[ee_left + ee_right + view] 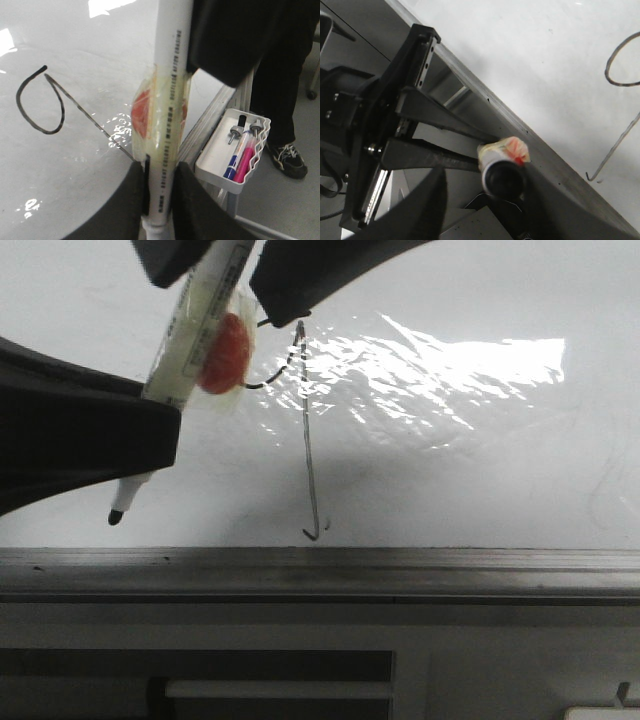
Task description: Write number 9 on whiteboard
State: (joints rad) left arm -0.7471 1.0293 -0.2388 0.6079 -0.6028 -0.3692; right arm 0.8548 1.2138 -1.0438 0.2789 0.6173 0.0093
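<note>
The whiteboard [480, 470] fills the front view, with a glare patch and a grey edge rail [320, 570] below. The number 9 [308, 440] is drawn on it: a long thin stem with a hooked foot, its loop partly hidden behind the marker. The loop shows in the left wrist view [40, 105] and the right wrist view [620, 65]. My left gripper [165, 435] is shut on the white marker pen [190, 330], whose black tip [115, 517] sits left of the 9, near the rail. My right gripper [225, 290] is open, straddling the marker's back end [502, 175].
A white plastic tray [235, 155] holding blue and pink markers hangs off the board's edge. A person's dark trouser legs and a shoe [287, 160] stand beside it. Below the rail is a grey panel with a white bar [280, 690].
</note>
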